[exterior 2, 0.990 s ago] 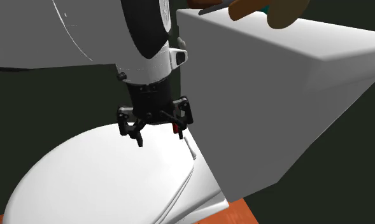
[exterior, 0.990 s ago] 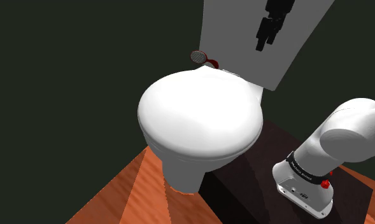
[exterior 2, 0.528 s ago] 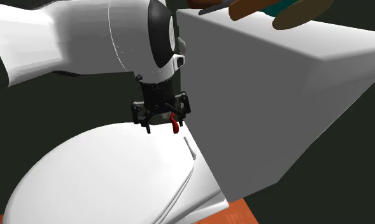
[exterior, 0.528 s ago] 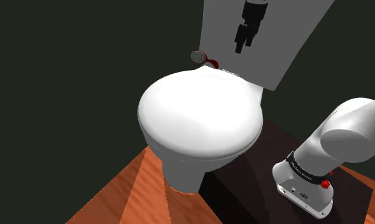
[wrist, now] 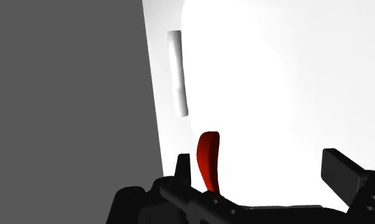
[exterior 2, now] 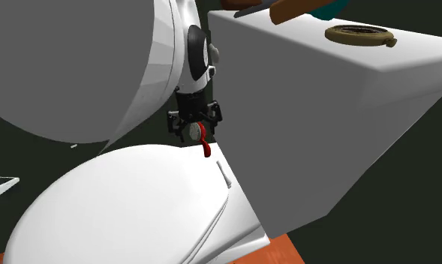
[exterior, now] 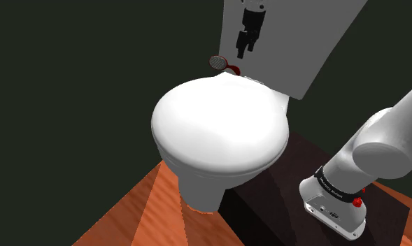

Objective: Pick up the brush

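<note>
My tool (wrist: 258, 164) hangs open over the back of the toilet lid (exterior: 218, 126), fingers apart to straddle the brush (wrist: 208, 159), whose red handle lies just beside the tank (exterior: 302, 49).

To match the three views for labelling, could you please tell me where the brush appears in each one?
Shoulder view: brush at upper middle, at the toilet lid's rear edge, below the gripper.
Second exterior view: its red handle at centre, at the gripper's tips, above the lid's rear.
Wrist view: red handle between the open fingers, near one of them.
Shared landmark: the white toilet lid.
</note>
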### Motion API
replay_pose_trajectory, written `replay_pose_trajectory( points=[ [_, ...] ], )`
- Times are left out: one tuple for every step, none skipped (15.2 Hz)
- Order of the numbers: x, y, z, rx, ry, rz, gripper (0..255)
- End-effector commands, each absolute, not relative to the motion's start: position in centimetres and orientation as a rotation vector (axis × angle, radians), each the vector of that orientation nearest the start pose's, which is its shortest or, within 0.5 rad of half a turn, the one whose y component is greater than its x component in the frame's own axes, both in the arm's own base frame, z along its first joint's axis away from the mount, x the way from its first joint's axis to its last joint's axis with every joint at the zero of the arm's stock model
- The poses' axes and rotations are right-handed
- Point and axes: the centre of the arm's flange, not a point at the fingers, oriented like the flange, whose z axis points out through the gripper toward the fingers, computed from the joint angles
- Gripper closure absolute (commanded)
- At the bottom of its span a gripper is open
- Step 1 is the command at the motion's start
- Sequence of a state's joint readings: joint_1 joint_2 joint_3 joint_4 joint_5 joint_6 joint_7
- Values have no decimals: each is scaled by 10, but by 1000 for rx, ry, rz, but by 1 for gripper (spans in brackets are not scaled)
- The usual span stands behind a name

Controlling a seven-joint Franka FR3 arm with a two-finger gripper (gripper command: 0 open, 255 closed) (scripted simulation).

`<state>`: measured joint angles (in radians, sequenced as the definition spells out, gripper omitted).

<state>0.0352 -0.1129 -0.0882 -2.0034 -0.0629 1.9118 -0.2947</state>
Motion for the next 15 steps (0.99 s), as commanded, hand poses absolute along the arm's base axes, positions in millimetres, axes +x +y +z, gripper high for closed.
replay_pose_trajectory(
  points=[
    [550, -32, 499, -3164, -445, -33, 0],
    [561, -32, 494, -3162, -458, -39, 0],
    [573, -31, 490, -3160, -471, -44, 0],
    [585, -31, 485, -3158, -484, -50, 0],
    [597, -30, 481, -3157, -497, -56, 0],
    [609, -29, 476, -3155, -510, -62, 0],
    [620, -28, 472, -3153, -523, -67, 0],
    [632, -27, 467, -3151, -536, -73, 0],
    [644, -26, 463, -3149, -549, -79, 0],
    [651, -25, 460, -3147, -557, -82, 0],
    [651, -25, 455, -3147, -557, -82, 0],
    [651, -25, 450, -3147, -557, -82, 0],
    [651, -25, 445, -3147, -557, -82, 0],
    [651, -25, 439, -3147, -557, -82, 0],
    [651, -25, 434, -3147, -557, -82, 0]
  ],
)
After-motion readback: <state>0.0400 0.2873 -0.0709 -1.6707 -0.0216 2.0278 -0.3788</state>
